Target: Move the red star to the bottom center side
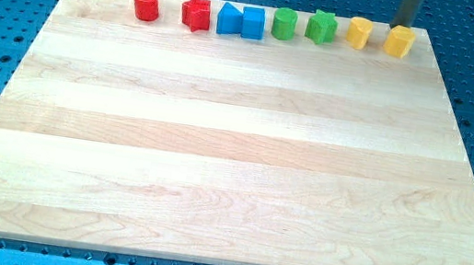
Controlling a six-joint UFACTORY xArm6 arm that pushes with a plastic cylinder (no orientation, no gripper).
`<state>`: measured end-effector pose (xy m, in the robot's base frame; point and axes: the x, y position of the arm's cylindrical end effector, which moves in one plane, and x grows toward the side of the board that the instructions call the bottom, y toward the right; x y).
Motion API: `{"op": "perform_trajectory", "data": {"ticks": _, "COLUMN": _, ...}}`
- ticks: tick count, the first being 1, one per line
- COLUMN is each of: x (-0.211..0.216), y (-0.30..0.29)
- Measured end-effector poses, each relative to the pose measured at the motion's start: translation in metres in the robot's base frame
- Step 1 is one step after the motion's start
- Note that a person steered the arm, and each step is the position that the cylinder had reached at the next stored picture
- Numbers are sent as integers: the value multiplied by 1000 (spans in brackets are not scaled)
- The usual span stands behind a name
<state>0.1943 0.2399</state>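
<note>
The red star is found in the row of blocks along the view's top edge of the wooden board, second from the view's left, between the red cylinder and the blue triangle-like block. It is near the blue block but a narrow gap is seen between them. The bottom centre of the board lies well apart from it, so the task is judged not yet begun.

The rod is seen at the view's top right, and my tip is placed just behind the rightmost yellow block, well apart from the red star. No gripper is fitted, so nothing is held; whether the tip touches the yellow block cannot be told.

The star is judged to be light, rigid and smooth, and is expected to slide easily on the wood. It cannot be grasped; it is to be pushed. Contact is best made on its far side, toward the view's top, centred between two points, since an off-centre push is likely to turn it or let it slip aside.

Eight blocks are counted: two red (cylinder, star), two blue (triangle-like block, blue cube), two green (green cylinder, green star-like block) and two yellow (the left yellow block and the rightmost), shapes of the yellow pair not being clearly made out
</note>
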Motion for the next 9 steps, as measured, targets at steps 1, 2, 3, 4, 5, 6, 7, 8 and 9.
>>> {"op": "perform_trajectory", "data": {"ticks": 1, "x": -3, "y": -6}}
{"op": "perform_trajectory", "data": {"ticks": 2, "x": -3, "y": -6}}
{"op": "perform_trajectory", "data": {"ticks": 3, "x": -3, "y": -10}}
{"op": "perform_trajectory", "data": {"ticks": 4, "x": -2, "y": -6}}
{"op": "perform_trajectory", "data": {"ticks": 5, "x": 2, "y": -5}}
{"op": "perform_trajectory", "data": {"ticks": 6, "x": -3, "y": -11}}
{"op": "perform_trajectory", "data": {"ticks": 7, "x": -1, "y": -44}}
{"op": "perform_trajectory", "data": {"ticks": 8, "x": -2, "y": -60}}
{"op": "perform_trajectory", "data": {"ticks": 9, "x": -3, "y": -68}}
